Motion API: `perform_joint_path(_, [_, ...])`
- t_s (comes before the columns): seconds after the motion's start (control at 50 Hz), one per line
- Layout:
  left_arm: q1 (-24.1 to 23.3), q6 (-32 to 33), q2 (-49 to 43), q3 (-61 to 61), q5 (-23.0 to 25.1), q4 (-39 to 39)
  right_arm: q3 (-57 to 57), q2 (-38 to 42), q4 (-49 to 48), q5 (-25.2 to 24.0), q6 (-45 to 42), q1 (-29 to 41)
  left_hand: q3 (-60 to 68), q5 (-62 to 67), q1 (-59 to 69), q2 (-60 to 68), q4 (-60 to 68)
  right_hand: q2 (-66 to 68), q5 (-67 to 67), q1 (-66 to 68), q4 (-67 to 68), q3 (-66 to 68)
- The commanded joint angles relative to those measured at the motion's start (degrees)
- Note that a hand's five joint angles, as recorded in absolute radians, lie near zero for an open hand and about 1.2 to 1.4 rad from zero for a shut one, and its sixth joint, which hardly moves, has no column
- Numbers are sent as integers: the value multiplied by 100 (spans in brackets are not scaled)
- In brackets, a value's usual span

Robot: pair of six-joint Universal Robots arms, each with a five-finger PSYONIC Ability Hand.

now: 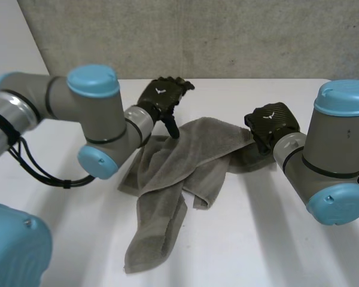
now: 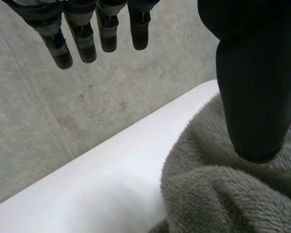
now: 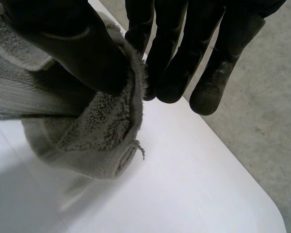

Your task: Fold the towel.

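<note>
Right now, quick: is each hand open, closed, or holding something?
Left hand: open, fingers straight, thumb tip against the towel.
Right hand: closed on the towel, pinching its end between thumb and fingers.

One towel (image 1: 185,155), one table (image 1: 257,239) — and two hands: left hand (image 1: 161,95), right hand (image 1: 272,122).
</note>
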Motion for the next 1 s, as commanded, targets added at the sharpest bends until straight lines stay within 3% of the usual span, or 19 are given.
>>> perform_joint_path(0.02, [85,-79,1448,-1180,-274,-733,201,-282,66,14,-5,-45,-123,-247,-155,-120,-129,372,277,418,350,379])
perform_joint_path(0.14, [111,-228,2898,-3095,-634,-638,561,-537,31,32,-22,-184,29,-96,-3,31,23,372,277,418,350,379])
perform_joint_path(0.3, [137,-1018,3569,-4706,-943,-268,1167,-1275,-206,-12,4,-589,29,-96,-3,31,23,372,277,418,350,379])
perform_joint_path(0.52, [-179,-1503,3183,-5209,-969,-5,1256,-2373,-154,-38,-57,-598,46,-79,14,48,40,372,277,418,350,379])
perform_joint_path(0.7, [-372,-1555,2515,-4990,-1514,672,1247,-2955,277,-74,-92,-642,348,224,316,351,342,372,277,418,350,379])
perform_joint_path(1.0, [-583,-1801,2216,-4955,-1532,663,1274,-3772,523,-504,-92,-1380,1727,1602,1695,1730,1721,372,277,418,350,379])
